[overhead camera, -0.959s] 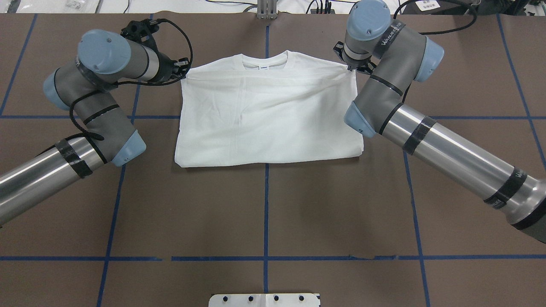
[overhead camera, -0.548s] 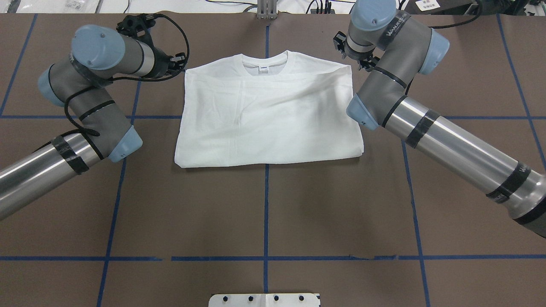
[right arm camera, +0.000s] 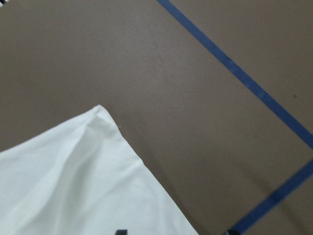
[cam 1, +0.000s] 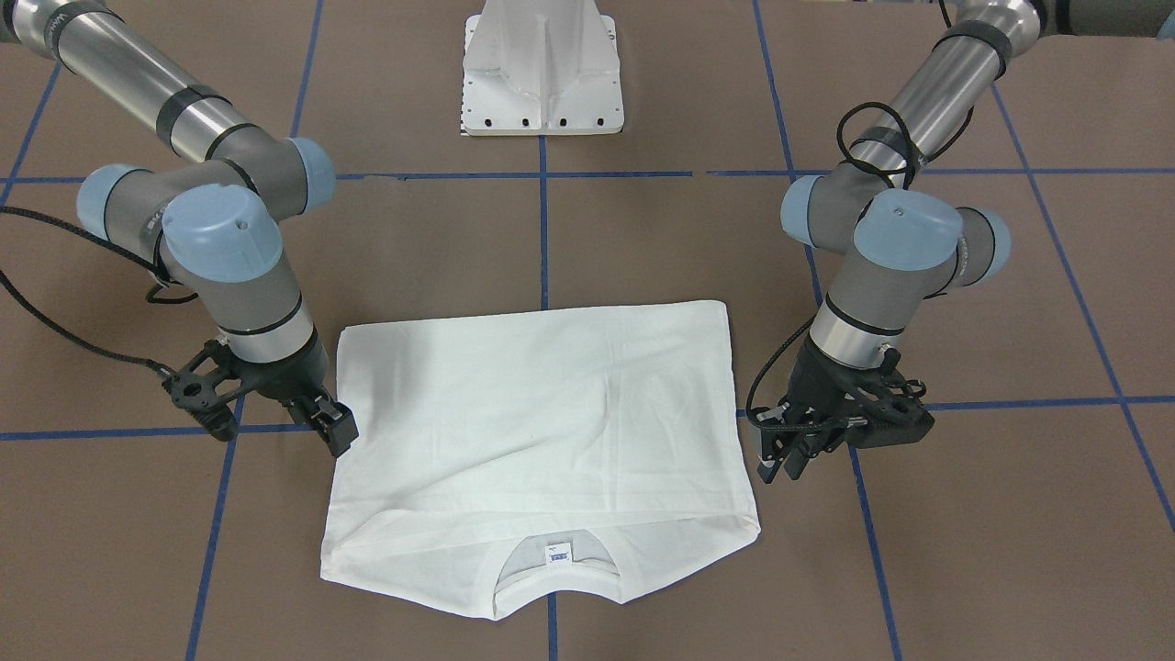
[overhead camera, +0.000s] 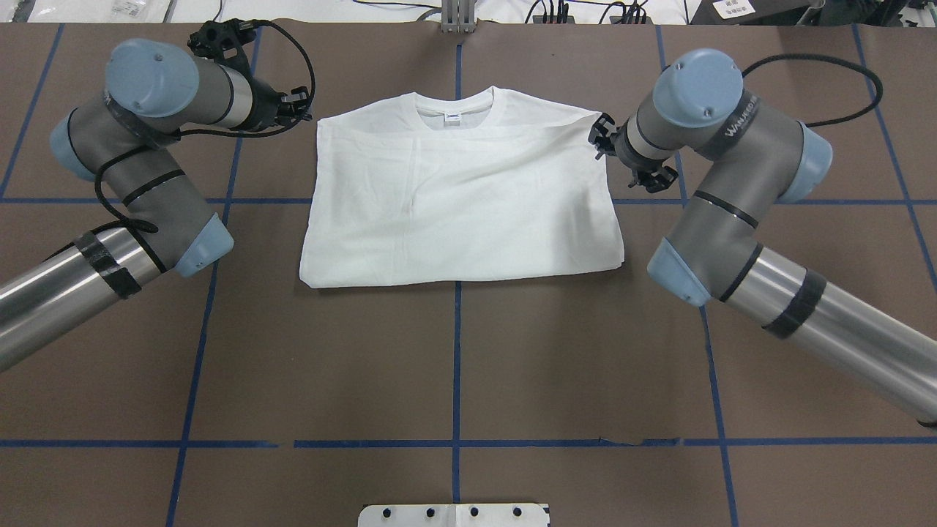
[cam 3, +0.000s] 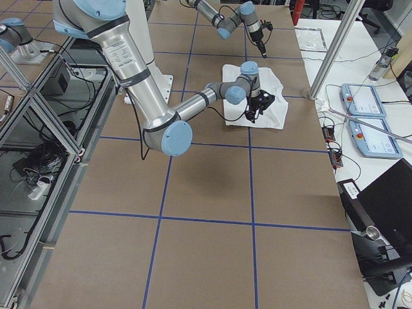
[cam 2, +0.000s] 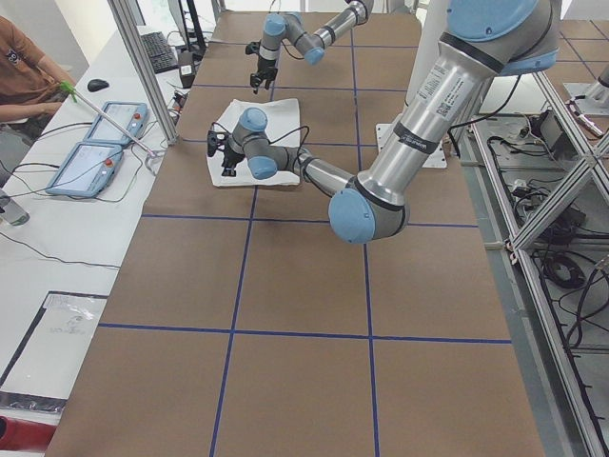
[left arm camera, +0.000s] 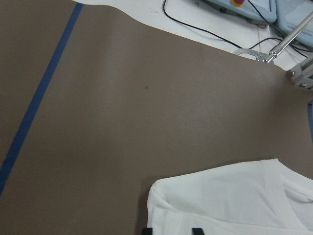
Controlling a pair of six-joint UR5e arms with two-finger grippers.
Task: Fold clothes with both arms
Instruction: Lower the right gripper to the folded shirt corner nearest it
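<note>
The white T-shirt (overhead camera: 461,197) lies folded flat on the brown table, with its collar and neck label (overhead camera: 454,116) at the far side; no printed text shows. My left gripper (overhead camera: 299,101) is open and empty, just off the shirt's far left corner. My right gripper (overhead camera: 599,139) is open and empty at the shirt's right edge, near its far right corner. In the front-facing view the shirt (cam 1: 542,431) lies between my left gripper (cam 1: 780,464) and my right gripper (cam 1: 338,433). The wrist views show the shirt's corners (left arm camera: 230,200) (right arm camera: 73,181) just ahead of spread fingertips.
The white pedestal base (cam 1: 543,73) stands on the robot's side of the table and also shows in the overhead view (overhead camera: 454,514). Blue tape lines (overhead camera: 457,366) cross the brown table. Operator tablets (cam 2: 95,143) and cables lie beyond the far edge.
Both grippers have come off the shirt's far corners. The left has drawn back to the left. The right arm has swung its elbow outward, and its gripper now sits lower along the shirt's right edge.
</note>
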